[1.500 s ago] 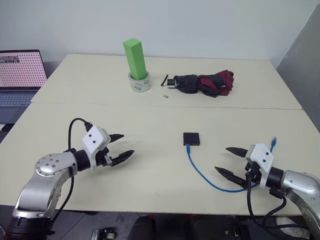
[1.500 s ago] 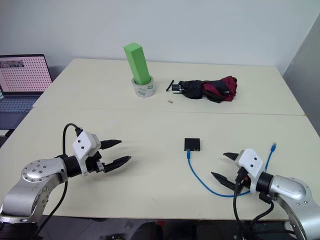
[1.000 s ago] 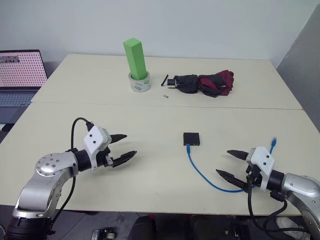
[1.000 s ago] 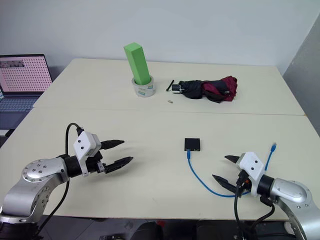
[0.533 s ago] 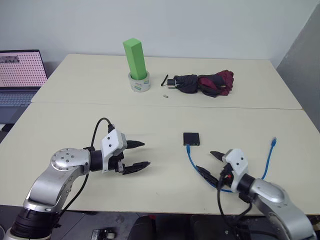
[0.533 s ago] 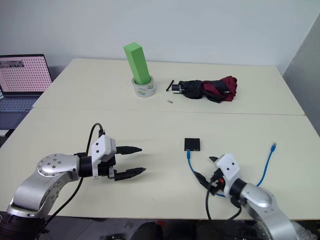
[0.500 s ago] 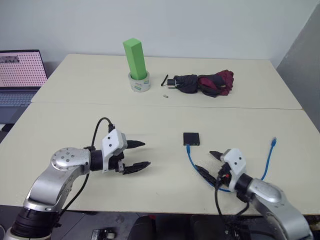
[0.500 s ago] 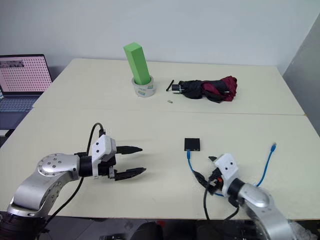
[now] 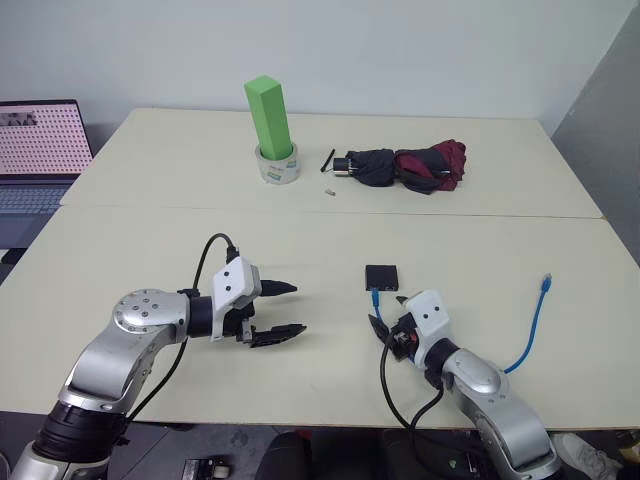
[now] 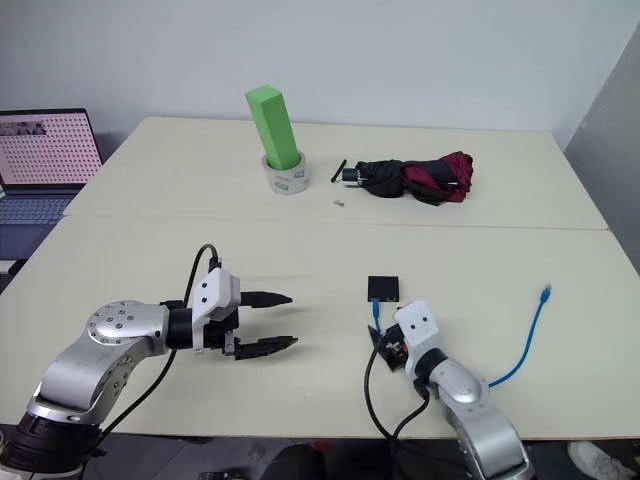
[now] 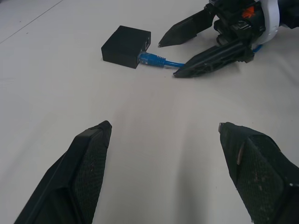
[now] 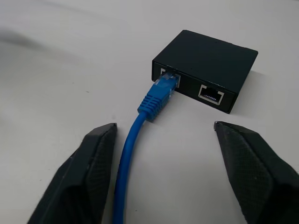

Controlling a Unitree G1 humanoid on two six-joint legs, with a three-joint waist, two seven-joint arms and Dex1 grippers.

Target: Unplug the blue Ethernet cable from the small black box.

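Just ahead of your right gripper [image 12: 161,177], the blue Ethernet cable [image 12: 135,140] runs between its spread fingers, touching neither, and its plug sits in the near-side port of the small black box [image 12: 208,60]. Beside that port you see a second, empty one. Well off to the box's other side, your left gripper [image 9: 283,310] hangs above the table [image 9: 320,230], fingers wide apart, pointing toward the box and holding nothing.
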